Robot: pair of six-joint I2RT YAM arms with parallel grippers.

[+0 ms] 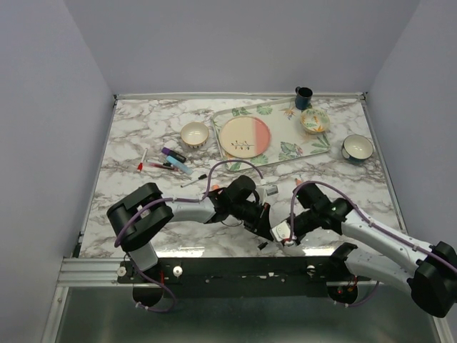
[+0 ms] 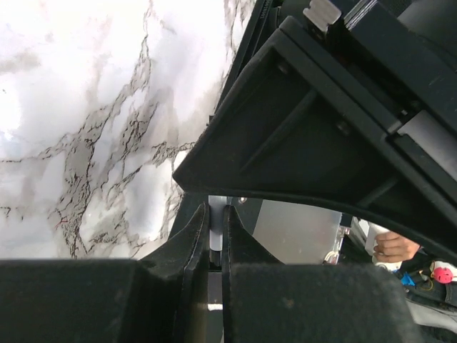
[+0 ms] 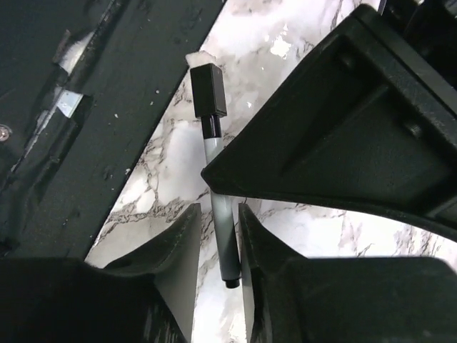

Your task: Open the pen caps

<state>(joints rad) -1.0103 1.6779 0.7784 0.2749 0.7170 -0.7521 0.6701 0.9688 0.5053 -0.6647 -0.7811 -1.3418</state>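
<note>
A slim pen with a grey-white barrel point(image 3: 218, 193) and a black cap point(image 3: 207, 89) on its far end hangs over the table's near edge. My left gripper point(image 2: 216, 216) is shut on the barrel point(image 2: 214, 236); in the right wrist view it is the big black shape clamping the barrel's middle. My right gripper point(image 3: 218, 218) is slightly open around the barrel's capless end, which touches one finger with a gap to the other. In the top view both grippers point(image 1: 263, 220) point(image 1: 280, 234) meet near the front, with the cap point(image 1: 263, 245) beside them. Other pens point(image 1: 175, 161) lie at the left.
A leaf-patterned tray point(image 1: 293, 150) holds a pink plate point(image 1: 244, 137) and a small bowl point(image 1: 315, 120). A cream bowl point(image 1: 194, 134), a dark mug point(image 1: 303, 96) and a cup point(image 1: 357, 148) stand around it. A small orange piece point(image 1: 298, 183) lies near the right arm.
</note>
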